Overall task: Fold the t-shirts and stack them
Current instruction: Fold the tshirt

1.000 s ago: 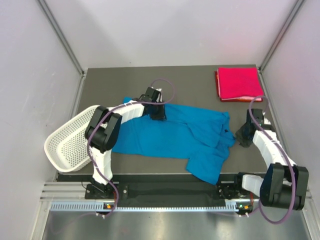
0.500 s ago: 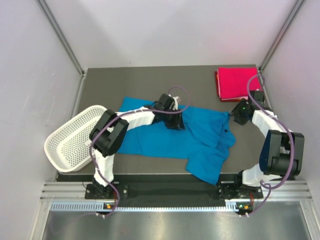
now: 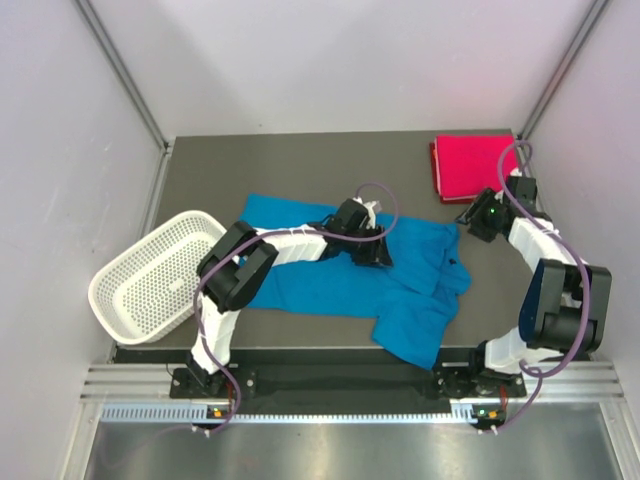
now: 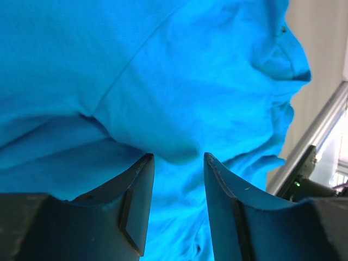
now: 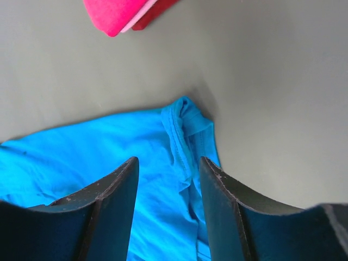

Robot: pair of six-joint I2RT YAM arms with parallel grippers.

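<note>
Left end effector [image 4: 178,159] and right end effector [image 5: 168,161] are held parted, empty, over middle and far-right corner of the blue t-shirt [image 3: 330,287].

The scene is lit brightly and evenly from above; only soft, faint shadows are cast on the table [image 3: 250,165] in the top view. In the left wrist view the blue t-shirt [image 4: 163,70] is rendered oversaturated and slightly soft, and a washed-out patch is seen at the right edge. The right wrist view is rendered sharper.
</note>
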